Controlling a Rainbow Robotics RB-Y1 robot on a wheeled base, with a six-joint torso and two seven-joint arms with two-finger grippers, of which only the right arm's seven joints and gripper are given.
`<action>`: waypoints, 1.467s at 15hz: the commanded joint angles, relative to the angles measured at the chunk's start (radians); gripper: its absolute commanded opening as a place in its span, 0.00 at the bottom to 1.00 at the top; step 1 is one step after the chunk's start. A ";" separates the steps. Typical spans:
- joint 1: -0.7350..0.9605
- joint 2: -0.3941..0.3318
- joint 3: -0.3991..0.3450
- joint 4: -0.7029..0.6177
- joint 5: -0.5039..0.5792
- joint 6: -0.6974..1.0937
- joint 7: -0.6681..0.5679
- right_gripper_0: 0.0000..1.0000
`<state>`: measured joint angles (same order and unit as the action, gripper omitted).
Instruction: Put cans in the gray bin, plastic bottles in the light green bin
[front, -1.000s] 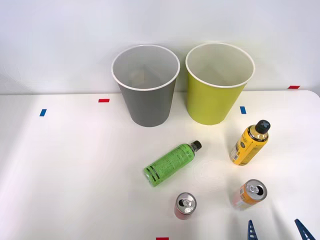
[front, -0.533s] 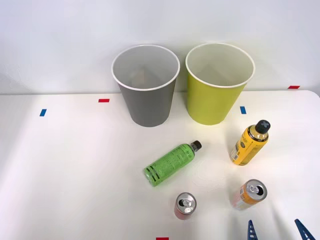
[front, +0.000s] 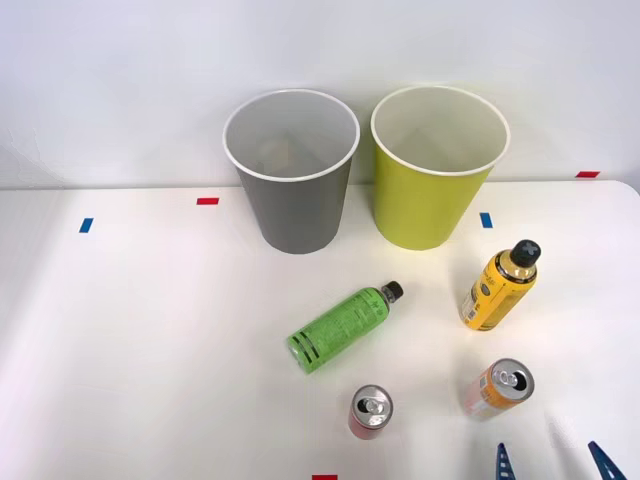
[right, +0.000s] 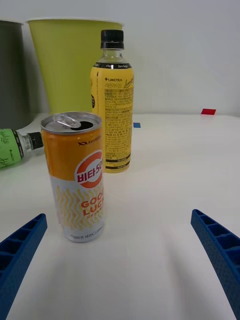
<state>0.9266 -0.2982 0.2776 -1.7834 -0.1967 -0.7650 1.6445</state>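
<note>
- The gray bin (front: 291, 170) stands upright at the back of the white table (front: 130, 340), just beside the light green bin (front: 439, 165) on its right; I see no can or bottle in either, so the sorting looks barely begun
- The green bottle (front: 339, 327) lies on its side in the middle, cap toward the bins; the red-pink can (front: 370, 411) stands upright near it, close to the front edge
- The yellow-orange bottle (front: 499, 285) stands upright in front of the light green bin; the orange can (front: 497, 388) stands nearer the robot, apart from it, its tab already opened
- The right gripper (front: 553, 461) sits at the front right with its blue fingers (right: 20, 250) spread wide and holding nothing; the wrist view shows the orange can ahead of them, nearer one finger than the other
- Judgement: the step in hand is the approach to the orange can; next the gripper would need to centre on it, advance until the fingers flank it, close, then carry it to the gray bin
</note>
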 joint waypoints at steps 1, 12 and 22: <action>0.000 -0.038 0.009 -0.018 -0.004 0.001 -0.101 1.00; -0.003 -0.114 0.008 -0.016 0.023 -0.023 -0.272 1.00; -0.118 -0.148 0.065 -0.007 0.014 -0.031 -0.258 1.00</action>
<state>0.8296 -0.4416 0.3390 -1.7954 -0.1825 -0.7967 1.3840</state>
